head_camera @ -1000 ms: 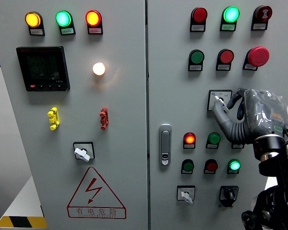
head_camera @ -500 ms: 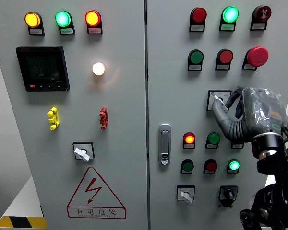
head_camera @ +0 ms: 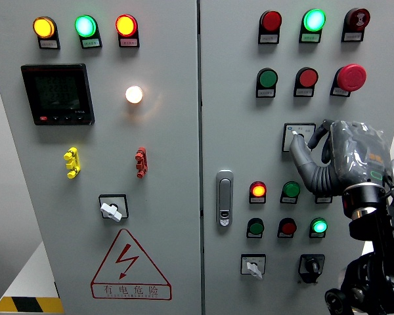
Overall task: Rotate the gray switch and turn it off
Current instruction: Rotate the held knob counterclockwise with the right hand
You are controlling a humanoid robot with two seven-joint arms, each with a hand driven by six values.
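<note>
Right robot hand (head_camera: 315, 141) pinches the gray rotary switch (head_camera: 298, 136); red lit round lamp (head_camera: 257, 190) at seven o'clock; green round button (head_camera: 290, 190) just below.

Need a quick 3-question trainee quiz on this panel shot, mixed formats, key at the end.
1. True or false: the robot hand is at the gray switch on the right door.
2. Which color is the lit lamp below and to the left of that switch? A) red B) yellow C) blue
3. Fill in: the door handle sits ____ of the robot hand in the picture.

Key: 1 true; 2 A; 3 left
</note>
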